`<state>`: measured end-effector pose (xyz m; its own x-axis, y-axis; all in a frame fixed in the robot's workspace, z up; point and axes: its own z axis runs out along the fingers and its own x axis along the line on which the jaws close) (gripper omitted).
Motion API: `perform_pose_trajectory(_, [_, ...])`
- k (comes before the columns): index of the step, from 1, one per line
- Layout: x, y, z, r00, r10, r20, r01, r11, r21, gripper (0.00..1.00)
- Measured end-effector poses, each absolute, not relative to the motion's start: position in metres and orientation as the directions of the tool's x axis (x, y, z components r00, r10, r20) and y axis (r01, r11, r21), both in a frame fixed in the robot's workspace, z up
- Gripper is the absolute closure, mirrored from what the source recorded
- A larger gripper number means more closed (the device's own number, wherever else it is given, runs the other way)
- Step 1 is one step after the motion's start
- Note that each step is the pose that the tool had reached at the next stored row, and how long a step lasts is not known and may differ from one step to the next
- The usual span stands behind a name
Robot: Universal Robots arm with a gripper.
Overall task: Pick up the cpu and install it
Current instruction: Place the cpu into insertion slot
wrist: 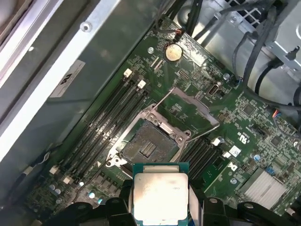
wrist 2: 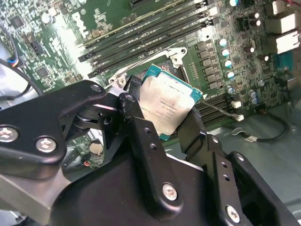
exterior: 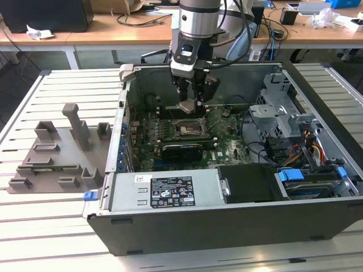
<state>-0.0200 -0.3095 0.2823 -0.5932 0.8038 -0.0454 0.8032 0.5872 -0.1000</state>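
Silvery-grey cpu [wrist 2: 165, 104] is gripped at opposite edges by closed fingers [wrist 2: 136, 117] of the gripper [exterior: 189, 97], over the open socket [wrist: 150, 143]; light, stiff, judged fragile underneath.

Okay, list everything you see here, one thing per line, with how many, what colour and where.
cpu: one, silvery top with a green rim, held above the motherboard beside the socket
socket: one, dark, frame open and empty, on the motherboard
motherboard: one, green, inside the computer case
coin battery: one, silver, on the motherboard
computer case: one, dark grey, open, lying on the table
power supply: one, grey with a dark label, along the case's front wall in the exterior view
fixture tray: one, grey, on the table at the exterior view's left of the case
table: one, pale, slatted
arm: one, silver and black, reaching down into the case
gripper: one, black, closed on the cpu
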Motion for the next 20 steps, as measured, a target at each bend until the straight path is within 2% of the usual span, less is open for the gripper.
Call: perform_pose_trajectory(20, [-0.0200,-0.3095,0.2808,-0.349,0.936,-0.048,0.934,0.343,-0.101,0.45])
